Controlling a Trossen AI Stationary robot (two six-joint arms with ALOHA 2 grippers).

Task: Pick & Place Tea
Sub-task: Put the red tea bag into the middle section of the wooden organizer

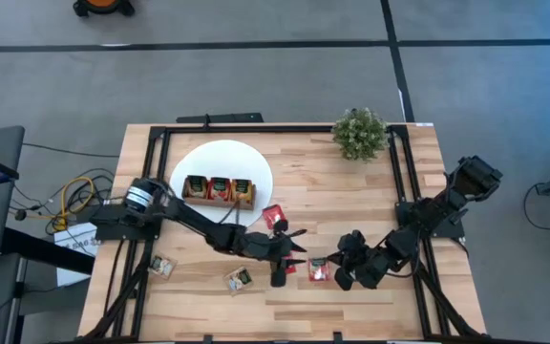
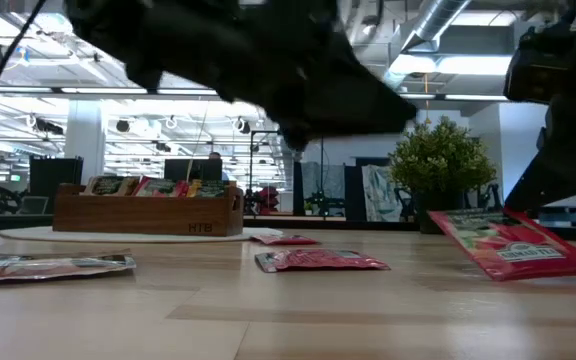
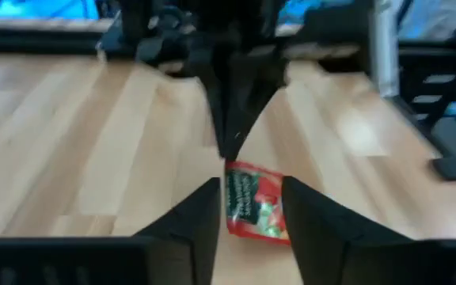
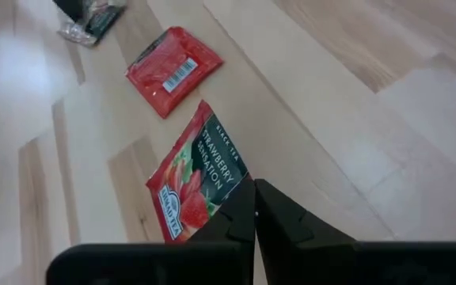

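Note:
A red tea sachet (image 4: 196, 178) with a strawberry print shows in the right wrist view, with my right gripper (image 4: 253, 202) shut on it near the table's middle (image 1: 318, 270). My left gripper (image 3: 250, 186) stands open just left of it (image 1: 289, 256). The sachet (image 3: 253, 207) shows between and beyond its fingertips. A second red sachet (image 4: 172, 70) lies flat beside it, a third (image 1: 275, 217) farther back. Two white-and-green sachets (image 1: 240, 278) (image 1: 163, 267) lie flat near the front edge. More sachets stand in the wooden tray (image 1: 220, 189). My right gripper pinches one corner (image 4: 229, 198) of the red sachet between its two shut fingers, coming slanting down from the table's right side. The sachet sticks out tilted from the fingertips toward the left arm. Whether its far end rests on the table I cannot tell.
The tray stands on a white disc (image 1: 256, 158) at the back left. A small green potted plant (image 1: 359, 134) is at the back right. Black frame rails (image 1: 418, 239) run along the table's sides. Bare wood lies toward the front right.

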